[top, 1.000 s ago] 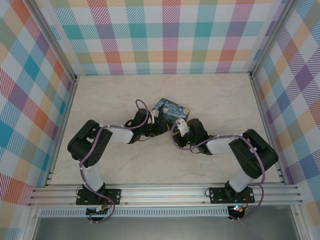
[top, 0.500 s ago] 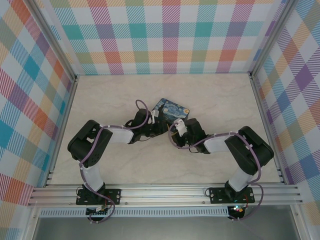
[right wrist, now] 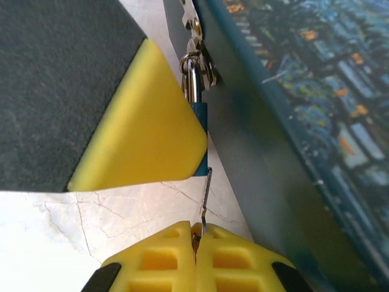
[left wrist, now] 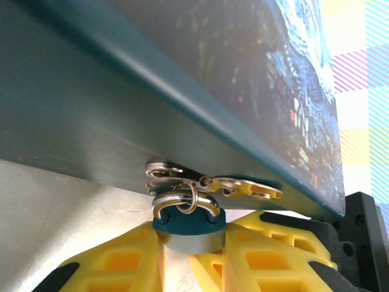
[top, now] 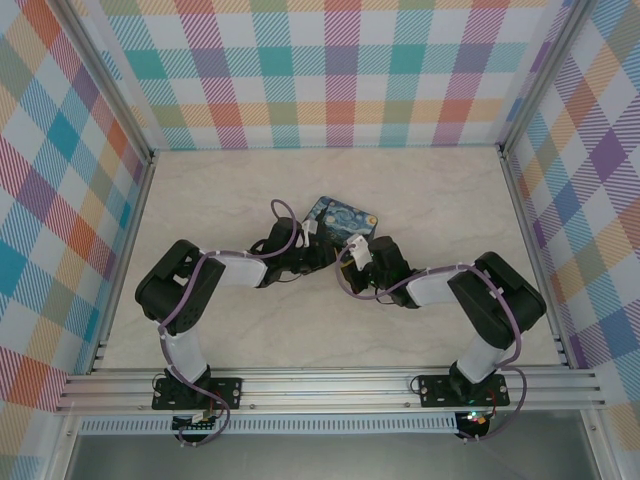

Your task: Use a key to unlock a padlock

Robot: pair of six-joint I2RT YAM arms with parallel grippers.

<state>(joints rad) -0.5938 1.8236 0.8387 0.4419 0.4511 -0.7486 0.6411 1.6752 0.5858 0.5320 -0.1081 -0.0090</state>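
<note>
Padlock (left wrist: pixel 188 225) sits pinched between the yellow fingers (left wrist: pixel 121 267) of the left hand (left wrist: pixel 188 258), which is closed just far enough to clamp its blue body. Its shackle (left wrist: pixel 182 204) rests against the side of a dark blue tin (left wrist: pixel 200 67) near the middle of the counter (top: pixel 300 330). A small wire ring hangs on the shackle. The key (right wrist: pixel 205 198) meets the padlock's underside, its other end gripped in the fully closed right hand (right wrist: pixel 196 238). Whether it has entered the slot is unclear.

Starry-night tin (top: pixel 341 214) lies on marble table (top: pixel 430 190).
</note>
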